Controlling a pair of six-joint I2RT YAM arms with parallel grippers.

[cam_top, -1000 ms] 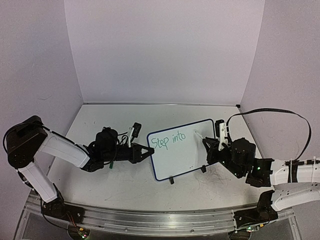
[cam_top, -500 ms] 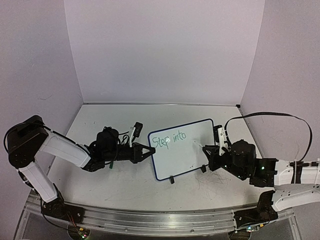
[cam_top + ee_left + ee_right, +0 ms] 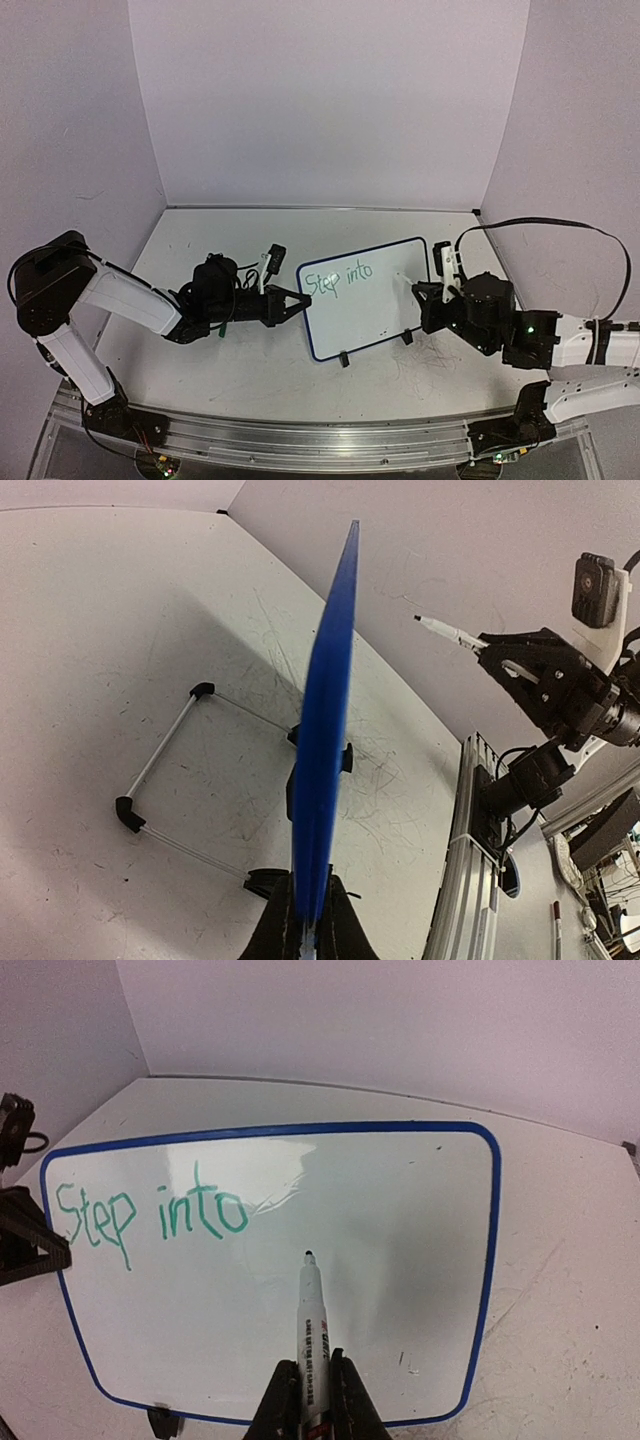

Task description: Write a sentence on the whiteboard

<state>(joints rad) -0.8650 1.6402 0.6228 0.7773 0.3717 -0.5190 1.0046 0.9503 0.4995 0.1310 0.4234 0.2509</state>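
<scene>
Green sentence point(image 3: 150, 1215), "Step into" so far, upper left on the whiteboard point(image 3: 380, 1260), propped on the table point(image 3: 230, 370). Seems light, stiff, slick, tippy; best taken by the rim. Clamped at left edge by left fingers point(image 3: 275, 935); right fingers point(image 3: 283, 1400) gripping a marker point(image 3: 311, 1325) facing it.

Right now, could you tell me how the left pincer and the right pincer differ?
The left pincer grips the whiteboard edge; the right pincer grips a marker aimed at its face. The left pincer sits beside it; the right pincer faces the sentence. Both are shut.
</scene>
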